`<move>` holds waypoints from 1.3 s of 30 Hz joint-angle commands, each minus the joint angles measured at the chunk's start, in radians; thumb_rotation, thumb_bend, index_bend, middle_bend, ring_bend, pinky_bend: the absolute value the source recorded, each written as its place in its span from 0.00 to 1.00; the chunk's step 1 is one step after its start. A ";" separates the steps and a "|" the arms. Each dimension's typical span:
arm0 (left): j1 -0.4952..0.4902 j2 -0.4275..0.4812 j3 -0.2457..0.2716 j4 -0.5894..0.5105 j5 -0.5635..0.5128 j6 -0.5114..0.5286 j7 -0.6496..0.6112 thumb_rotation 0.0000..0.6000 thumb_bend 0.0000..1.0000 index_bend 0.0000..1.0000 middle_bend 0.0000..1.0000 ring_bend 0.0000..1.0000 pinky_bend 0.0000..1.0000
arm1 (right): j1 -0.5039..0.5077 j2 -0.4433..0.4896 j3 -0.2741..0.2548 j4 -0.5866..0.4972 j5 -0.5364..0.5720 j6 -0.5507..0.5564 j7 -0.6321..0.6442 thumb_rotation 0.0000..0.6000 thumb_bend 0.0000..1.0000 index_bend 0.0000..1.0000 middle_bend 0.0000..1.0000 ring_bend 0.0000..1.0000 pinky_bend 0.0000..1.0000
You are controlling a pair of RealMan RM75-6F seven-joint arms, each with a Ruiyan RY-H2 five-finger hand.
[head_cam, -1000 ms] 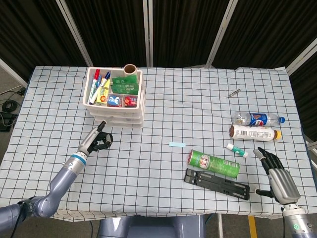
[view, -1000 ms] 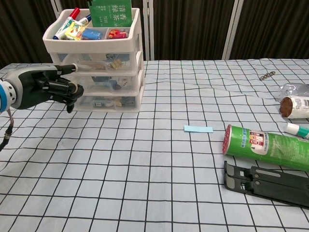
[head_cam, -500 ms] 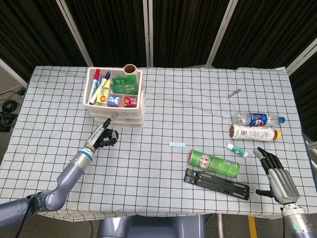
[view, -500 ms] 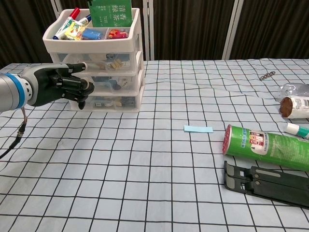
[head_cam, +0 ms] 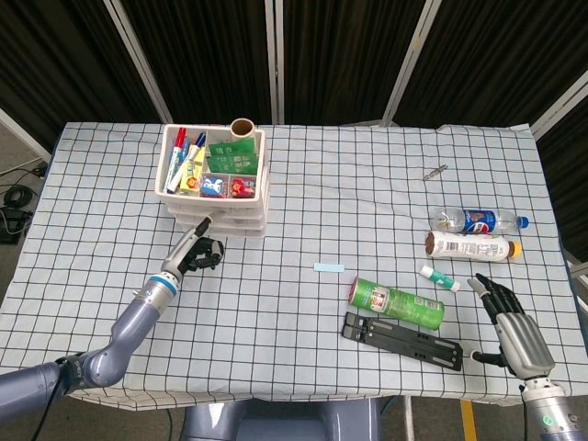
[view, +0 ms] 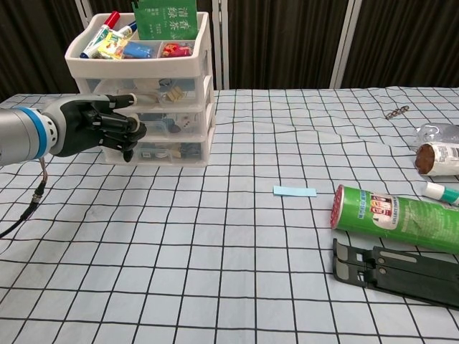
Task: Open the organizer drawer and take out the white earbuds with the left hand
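The white organizer (view: pixel 147 107) stands on the checked tablecloth (view: pixel 215 236) at the far left of the table, and it has clear drawers stacked under an open top tray. The top tray holds marker pens (head_cam: pixel 180 156), a green box (head_cam: pixel 229 156) and some small colourful packets. The left hand (view: pixel 97 127) is right in front of the drawers, at about the height of the middle one. Its fingers (view: pixel 129 132) are curled in, and one finger pokes out straight toward the drawer front. I cannot tell if it is touching the drawer or holding its edge. All the drawers look pushed in. Small things show through the clear fronts, but I cannot tell which are the white earbuds. The right hand (head_cam: pixel 513 333) rests near the front right edge of the table with its fingers spread apart and nothing in it. In the middle lies a small light blue strip (view: pixel 294 191). To the right of it a green can (view: pixel 391 218) lies on its side, and a black flat stand (view: pixel 401 274) lies just in front of the can. Further right are a clear bottle with a blue label (head_cam: pixel 478 220), a brown and white bottle (head_cam: pixel 469 245) and a small green tube with a white cap (head_cam: pixel 439 277). A small metal chain (head_cam: pixel 434 171) lies far back on the right.
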State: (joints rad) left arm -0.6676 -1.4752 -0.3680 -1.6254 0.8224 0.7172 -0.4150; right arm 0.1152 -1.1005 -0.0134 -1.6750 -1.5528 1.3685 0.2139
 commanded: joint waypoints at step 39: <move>-0.019 -0.007 0.026 -0.032 0.009 0.006 0.039 1.00 0.81 0.09 0.74 0.69 0.61 | 0.000 0.002 -0.001 0.000 -0.003 0.002 0.008 1.00 0.11 0.00 0.00 0.00 0.00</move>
State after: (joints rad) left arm -0.6875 -1.4827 -0.3421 -1.6560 0.8300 0.7230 -0.3744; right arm 0.1152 -1.0982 -0.0148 -1.6749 -1.5557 1.3707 0.2215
